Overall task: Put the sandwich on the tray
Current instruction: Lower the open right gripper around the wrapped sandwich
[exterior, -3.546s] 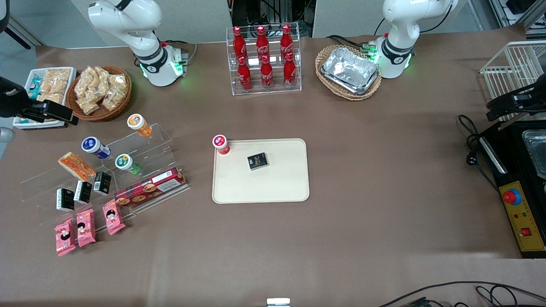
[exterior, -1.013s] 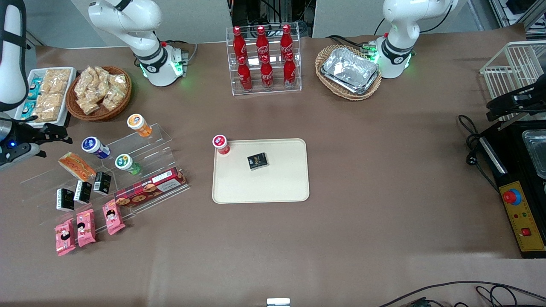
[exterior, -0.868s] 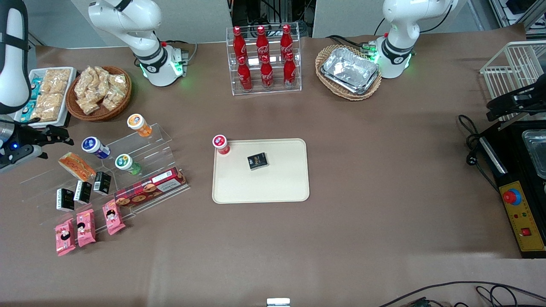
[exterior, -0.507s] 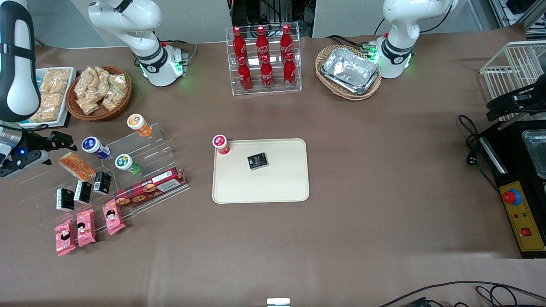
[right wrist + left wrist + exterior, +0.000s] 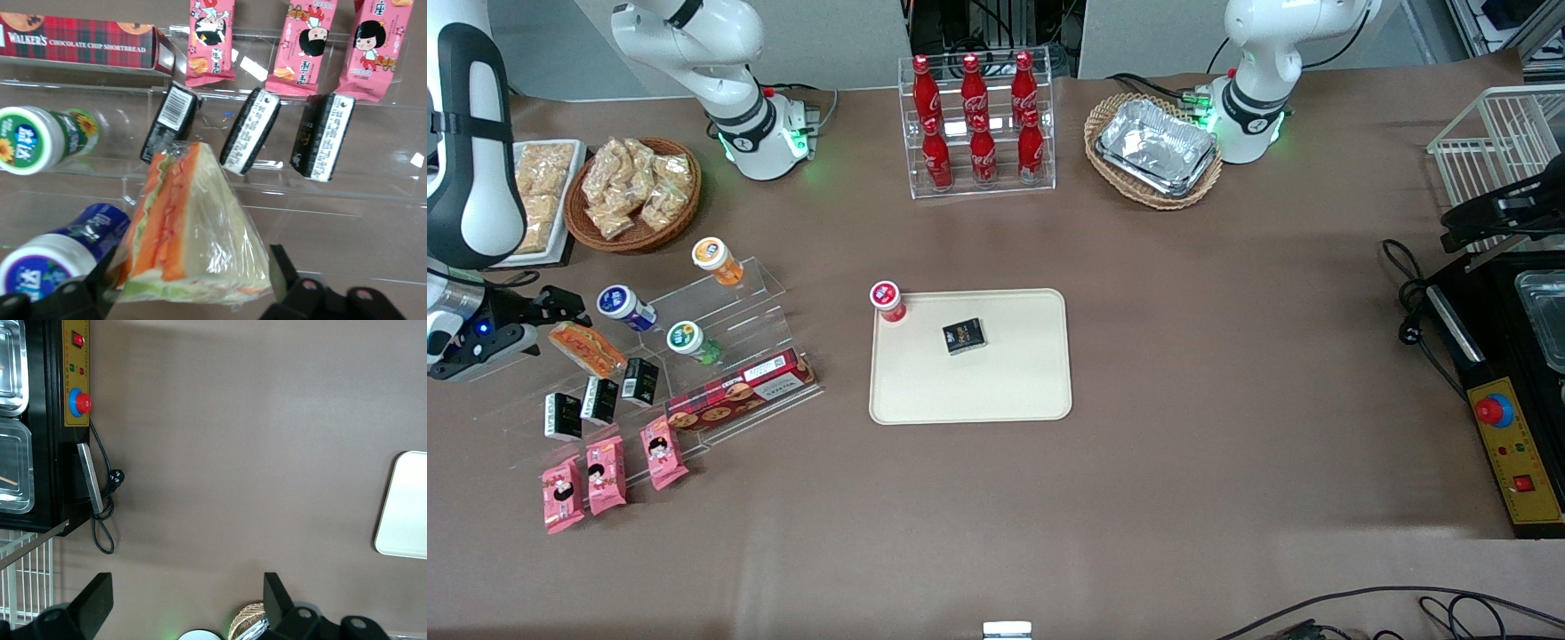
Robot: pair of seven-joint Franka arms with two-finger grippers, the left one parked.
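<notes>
The sandwich (image 5: 587,347) is a wrapped triangular wedge with orange filling, lying on the clear acrylic stand (image 5: 720,311) toward the working arm's end of the table. In the right wrist view the sandwich (image 5: 193,230) fills the space between the two dark fingers (image 5: 283,270). My gripper (image 5: 559,322) hovers at the sandwich's wide end, open, its jaws standing either side of the wedge without pressing the wrap; in the wrist view the gripper (image 5: 190,283) is centred on it. The cream tray (image 5: 996,382) lies in the middle of the table, and its corner tray (image 5: 403,507) shows in the left wrist view.
A small black box (image 5: 964,336) lies on the tray and a red-capped jar (image 5: 887,302) stands at its corner. Beside the sandwich are a blue-capped jar (image 5: 53,257), a green-capped jar (image 5: 37,140), black packets (image 5: 250,130), pink snack packets (image 5: 605,467) and a red biscuit box (image 5: 738,391).
The right arm has swung in from the table's edge and come down nearer to the front camera, bringing the open gripper up to the sandwich. Nothing else moved.
</notes>
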